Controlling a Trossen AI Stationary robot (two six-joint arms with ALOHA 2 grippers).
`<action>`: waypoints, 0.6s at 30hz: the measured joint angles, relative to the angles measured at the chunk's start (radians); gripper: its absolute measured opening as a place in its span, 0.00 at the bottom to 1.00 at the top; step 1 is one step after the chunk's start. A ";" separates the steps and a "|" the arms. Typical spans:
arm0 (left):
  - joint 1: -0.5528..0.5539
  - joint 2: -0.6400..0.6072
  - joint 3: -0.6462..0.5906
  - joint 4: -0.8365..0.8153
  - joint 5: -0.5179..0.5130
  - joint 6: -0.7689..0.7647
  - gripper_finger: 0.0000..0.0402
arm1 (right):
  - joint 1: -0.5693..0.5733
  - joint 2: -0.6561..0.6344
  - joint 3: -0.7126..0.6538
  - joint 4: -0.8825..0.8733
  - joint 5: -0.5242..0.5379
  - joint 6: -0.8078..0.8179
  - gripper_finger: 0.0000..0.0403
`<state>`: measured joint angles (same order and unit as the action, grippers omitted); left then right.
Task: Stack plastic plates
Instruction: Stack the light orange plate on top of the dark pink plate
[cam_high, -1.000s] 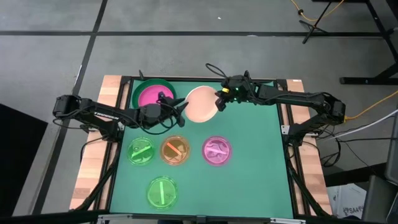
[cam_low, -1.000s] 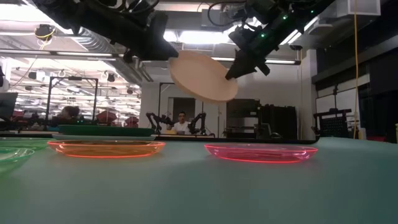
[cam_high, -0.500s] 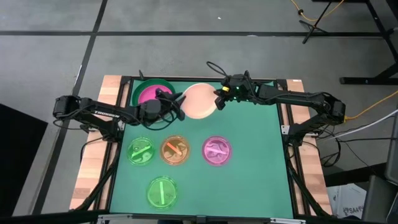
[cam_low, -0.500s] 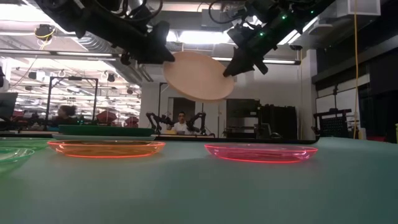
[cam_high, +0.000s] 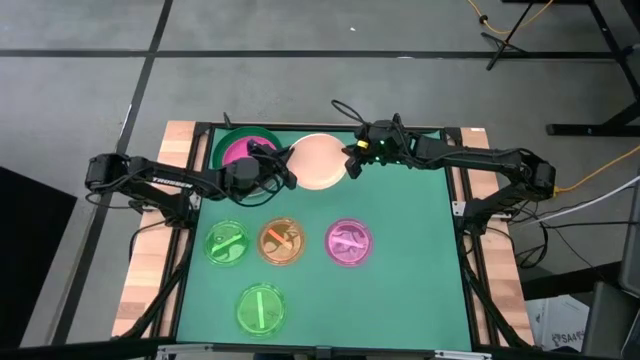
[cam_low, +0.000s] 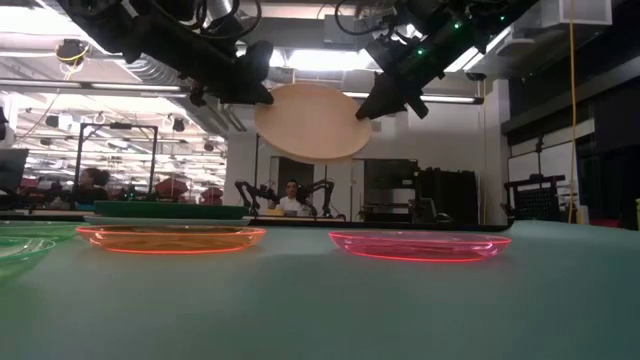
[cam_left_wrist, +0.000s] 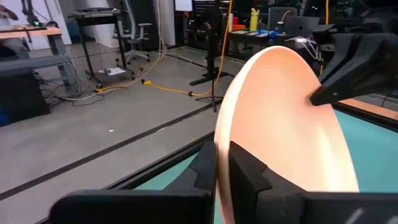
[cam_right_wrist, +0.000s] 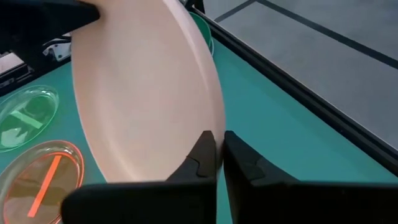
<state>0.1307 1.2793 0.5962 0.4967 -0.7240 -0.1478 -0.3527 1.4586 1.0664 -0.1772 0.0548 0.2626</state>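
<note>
The cream plate (cam_high: 318, 162) hangs in the air near the table's far edge, tilted, with a gripper on each side. My left gripper (cam_high: 287, 176) is shut on its left rim and my right gripper (cam_high: 349, 162) on its right rim. In the low view the cream plate (cam_low: 308, 122) floats well above the table. The magenta plate (cam_high: 240, 153) lies in the dark green plate (cam_high: 222, 140) at the far left corner. Two green plates (cam_high: 227, 243) (cam_high: 260, 308), an orange plate (cam_high: 282, 241) and a pink plate (cam_high: 349, 242) lie flat on the mat. The pale blue plate is hidden. My left gripper pinches the cream plate's left rim (cam_left_wrist: 222, 144) between its two fingers, one on each face, coming level from the table's left. The plate is lifted clear and tilted. My right gripper pinches the opposite rim (cam_right_wrist: 219, 127) between its two fingers (cam_right_wrist: 203, 152), slanting in from the table's right. The plate stands clear of the table between the two holds.
The green mat (cam_high: 410, 270) is bare on its right half and near right corner. Black frame rails (cam_high: 458, 210) border the mat. The small plates lie in a row across the middle left, one nearer the front edge. A person sits far behind the table (cam_low: 291, 198).
My right gripper has carried the cream plate a little toward the table's left and far edge, closer to the magenta plate, and slightly up. The plate has stayed tilted and held by my right gripper, and my left gripper has just closed on it.
</note>
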 joint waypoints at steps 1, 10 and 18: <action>0.000 0.000 0.000 0.000 -0.005 0.000 0.03 | 0.000 0.000 0.000 0.000 -0.007 0.000 0.00; -0.001 0.000 0.000 -0.001 -0.011 0.001 0.03 | 0.000 0.000 0.000 0.000 -0.049 -0.001 0.06; -0.002 0.000 0.000 -0.012 -0.007 0.001 0.02 | 0.001 0.000 0.000 0.007 -0.057 -0.002 0.21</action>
<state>0.1282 1.2793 0.5961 0.4847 -0.7311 -0.1471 -0.3515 1.4586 1.0664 -0.1703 -0.0026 0.2604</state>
